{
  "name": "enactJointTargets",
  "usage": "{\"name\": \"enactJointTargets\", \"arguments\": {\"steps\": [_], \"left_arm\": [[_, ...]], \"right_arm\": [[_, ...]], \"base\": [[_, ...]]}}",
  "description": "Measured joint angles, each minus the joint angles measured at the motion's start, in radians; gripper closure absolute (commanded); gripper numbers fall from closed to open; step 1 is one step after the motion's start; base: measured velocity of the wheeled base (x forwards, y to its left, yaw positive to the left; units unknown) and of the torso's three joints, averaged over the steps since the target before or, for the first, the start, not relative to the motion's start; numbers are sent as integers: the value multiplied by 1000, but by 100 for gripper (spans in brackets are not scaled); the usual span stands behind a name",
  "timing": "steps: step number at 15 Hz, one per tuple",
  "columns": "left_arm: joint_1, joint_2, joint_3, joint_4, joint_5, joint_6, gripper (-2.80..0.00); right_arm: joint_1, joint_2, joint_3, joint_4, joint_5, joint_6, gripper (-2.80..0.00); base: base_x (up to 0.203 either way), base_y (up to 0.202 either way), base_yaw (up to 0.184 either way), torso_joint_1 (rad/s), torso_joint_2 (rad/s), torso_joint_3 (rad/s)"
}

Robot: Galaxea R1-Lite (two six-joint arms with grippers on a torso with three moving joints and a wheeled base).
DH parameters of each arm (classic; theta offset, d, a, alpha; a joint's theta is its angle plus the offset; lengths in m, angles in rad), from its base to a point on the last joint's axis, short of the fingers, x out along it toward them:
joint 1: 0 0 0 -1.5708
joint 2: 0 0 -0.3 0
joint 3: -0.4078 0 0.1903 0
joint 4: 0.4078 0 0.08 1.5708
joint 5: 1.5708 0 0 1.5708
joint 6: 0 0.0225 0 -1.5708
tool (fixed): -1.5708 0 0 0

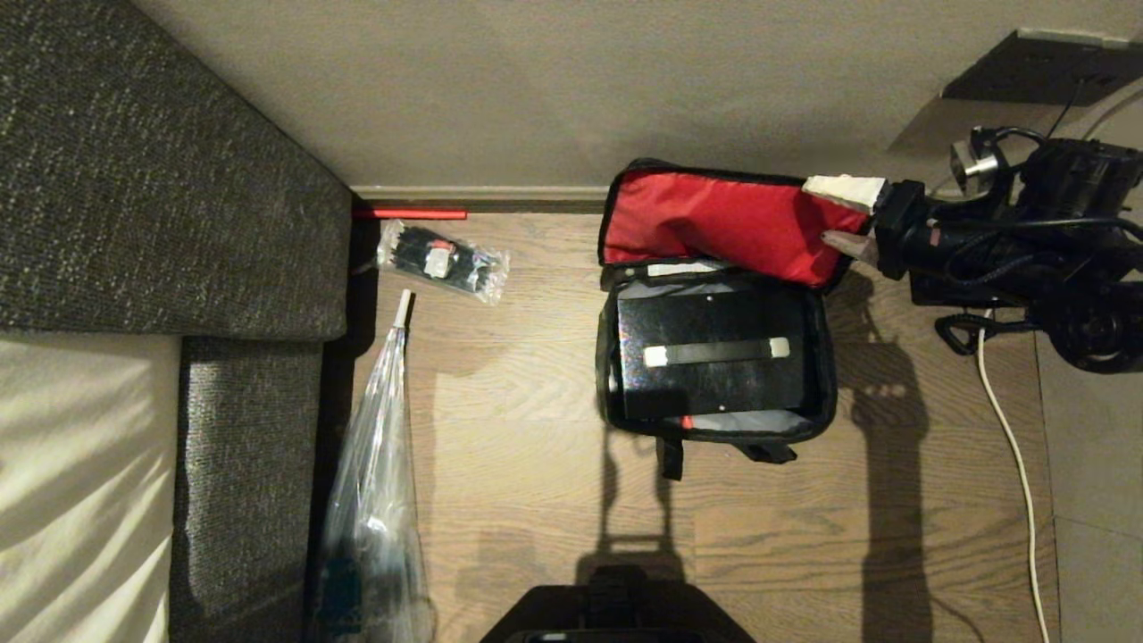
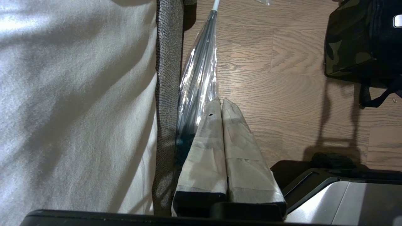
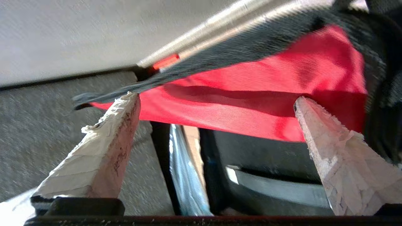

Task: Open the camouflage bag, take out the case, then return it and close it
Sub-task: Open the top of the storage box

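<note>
The camouflage bag (image 1: 827,375) stands open on the wooden floor, and its red-lined lid (image 1: 714,223) is flipped back toward the wall. The black case (image 1: 714,357) lies inside it, its bar handle (image 1: 714,352) facing up. My right gripper (image 1: 817,212) is open at the lid's right end, one finger on either side of the edge. In the right wrist view the right gripper (image 3: 216,98) stands wide, with the red lid (image 3: 267,78) behind the fingertips and the case (image 3: 276,163) below. My left gripper (image 2: 222,102) is shut on nothing, parked by the sofa. The bag's camouflage side (image 2: 348,47) shows in the left wrist view.
A grey sofa (image 1: 134,179) fills the left side. Beside it lie a plastic-sleeved umbrella (image 1: 375,446), a clear packet (image 1: 442,259) and a red rod (image 1: 411,214) at the skirting. A white cable (image 1: 1009,429) runs down the floor on the right. My base (image 1: 616,607) is at the front.
</note>
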Motion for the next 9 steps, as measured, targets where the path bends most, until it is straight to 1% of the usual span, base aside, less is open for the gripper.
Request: {"name": "enactJointTargets", "arguments": {"steps": [5,7,9], "left_arm": [[0,0,0,0,0,0,0],[0,0,0,0,0,0,0],[0,0,0,0,0,0,0]], "right_arm": [[22,1,42,6,-1,-17,-280],[35,8,61,11,-3,-62,-280],[41,20,66,16,-24,-104,-280]], "base": [[0,0,0,0,0,0],[0,0,0,0,0,0],[0,0,0,0,0,0]]}}
